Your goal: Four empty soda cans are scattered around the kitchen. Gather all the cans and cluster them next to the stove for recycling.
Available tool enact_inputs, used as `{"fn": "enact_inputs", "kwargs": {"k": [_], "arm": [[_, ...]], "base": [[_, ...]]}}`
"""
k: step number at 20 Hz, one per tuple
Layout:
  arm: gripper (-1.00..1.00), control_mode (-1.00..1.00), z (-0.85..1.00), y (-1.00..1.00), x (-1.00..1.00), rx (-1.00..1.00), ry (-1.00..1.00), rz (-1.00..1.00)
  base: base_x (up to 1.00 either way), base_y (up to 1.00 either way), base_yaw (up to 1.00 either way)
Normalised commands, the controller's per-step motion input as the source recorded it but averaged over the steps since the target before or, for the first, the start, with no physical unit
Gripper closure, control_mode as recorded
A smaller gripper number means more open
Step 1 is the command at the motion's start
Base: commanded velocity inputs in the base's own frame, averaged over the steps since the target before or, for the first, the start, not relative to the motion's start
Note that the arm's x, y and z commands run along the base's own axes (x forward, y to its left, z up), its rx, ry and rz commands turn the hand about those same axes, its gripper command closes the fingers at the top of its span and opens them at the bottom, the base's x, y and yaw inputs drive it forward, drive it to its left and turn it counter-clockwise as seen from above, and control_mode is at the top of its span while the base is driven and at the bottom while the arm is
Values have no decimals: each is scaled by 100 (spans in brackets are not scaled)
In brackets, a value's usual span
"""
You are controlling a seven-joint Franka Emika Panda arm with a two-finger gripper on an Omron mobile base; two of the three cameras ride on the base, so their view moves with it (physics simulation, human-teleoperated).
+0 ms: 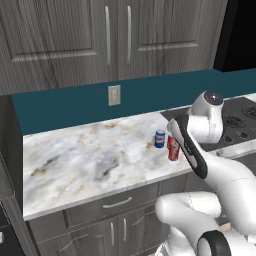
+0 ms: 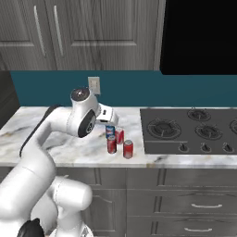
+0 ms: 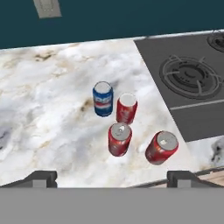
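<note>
Gripper (image 3: 111,177) jaws spread wide, holding nothing, hanging above counter (image 3: 52,109) front edge; all cans ahead of and below jaws, upright, axes vertical. Count: four cans, three red (image 3: 119,139) (image 3: 161,147) (image 3: 127,107), one blue (image 3: 103,99), clustered near front edge just beside stove (image 3: 192,78) left edge

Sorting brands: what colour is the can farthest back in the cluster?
Blue, with a red-white logo: the blue can, clearest in the hand view.
</note>
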Motion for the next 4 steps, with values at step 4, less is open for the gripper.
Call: {"fn": "enact_inputs", "kwargs": {"k": [4], "arm": [[-100,-100,51,25,-65,0,-6,0]], "base": [[0,0,0]]}}
